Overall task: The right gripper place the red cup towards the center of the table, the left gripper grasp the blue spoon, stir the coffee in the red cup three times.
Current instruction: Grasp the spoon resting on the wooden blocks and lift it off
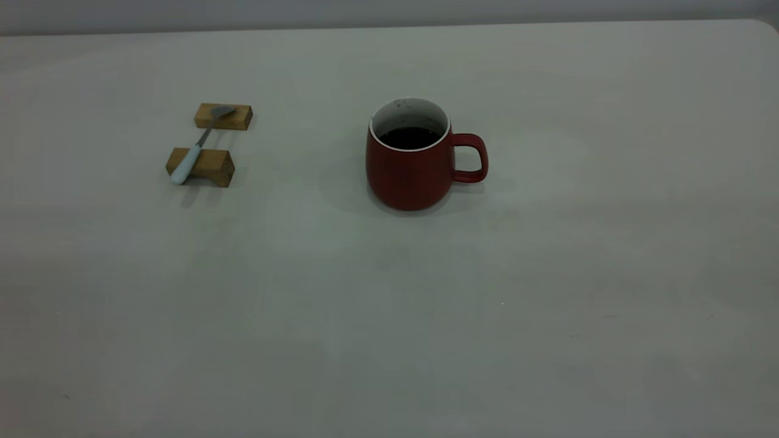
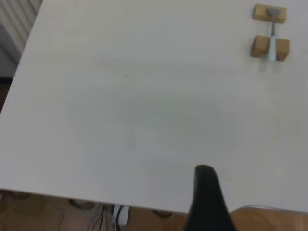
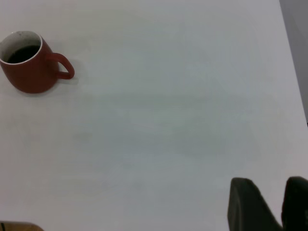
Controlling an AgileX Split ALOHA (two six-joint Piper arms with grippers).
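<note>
The red cup [image 1: 412, 164] stands upright near the middle of the table [image 1: 389, 316], handle toward the right, with dark coffee [image 1: 409, 137] inside. In the right wrist view the red cup [image 3: 30, 65] is far from my right gripper [image 3: 274, 195], which hangs partly closed over bare table with nothing between its fingers. The blue spoon [image 1: 193, 152] lies across two wooden blocks at the left. From the left wrist the blue spoon [image 2: 272, 44] is far off, and my left gripper [image 2: 208, 192] sits back at the table's near edge. Neither arm shows in the exterior view.
Two tan wooden blocks [image 1: 223, 116] [image 1: 202, 165] carry the spoon, bowl on the far one. The table's edge and wooden floor [image 2: 269, 219] lie under the left gripper; cables [image 2: 118, 216] hang below. The table's right edge [image 3: 294, 72] runs beside the right gripper.
</note>
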